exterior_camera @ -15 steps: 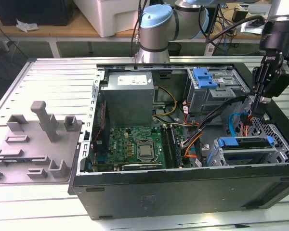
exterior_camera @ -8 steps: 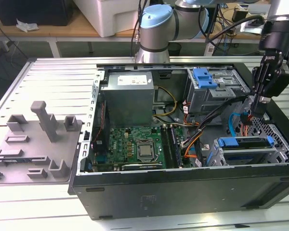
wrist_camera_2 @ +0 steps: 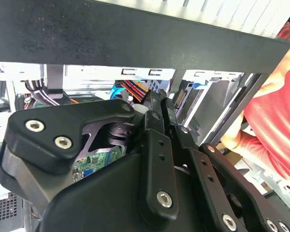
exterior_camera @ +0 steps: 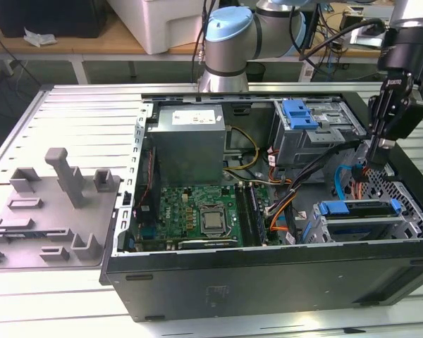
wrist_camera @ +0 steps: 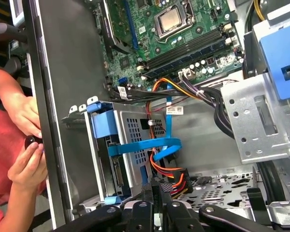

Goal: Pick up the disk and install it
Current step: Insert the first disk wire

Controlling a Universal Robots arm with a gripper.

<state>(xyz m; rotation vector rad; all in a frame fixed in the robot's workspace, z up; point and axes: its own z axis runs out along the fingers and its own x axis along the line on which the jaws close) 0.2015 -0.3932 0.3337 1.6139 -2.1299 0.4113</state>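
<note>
The disk [exterior_camera: 358,220] sits in the low metal cage at the front of the open computer case on the exterior view's right, with its blue rail frame [exterior_camera: 356,208] along the top. In the first wrist view the disk [wrist_camera: 117,166] shows its connector edge inside the perforated cage. My gripper [exterior_camera: 367,167] hangs just behind that cage, above the orange and red cable bundle [wrist_camera: 176,178]. Its fingers [wrist_camera: 152,191] lie close together, nearly shut, seemingly on a cable connector. My gripper [wrist_camera_2: 160,101] points into the case.
A blue flat cable [wrist_camera: 150,145] crosses the cage. A taller drive cage carries a blue bracket [exterior_camera: 299,113]; the grey power supply [exterior_camera: 190,134] and motherboard [exterior_camera: 197,211] lie on the exterior view's left. A person's hands [wrist_camera: 26,140] hold a small black object beyond the case wall. A grey fixture [exterior_camera: 63,197] stands outside.
</note>
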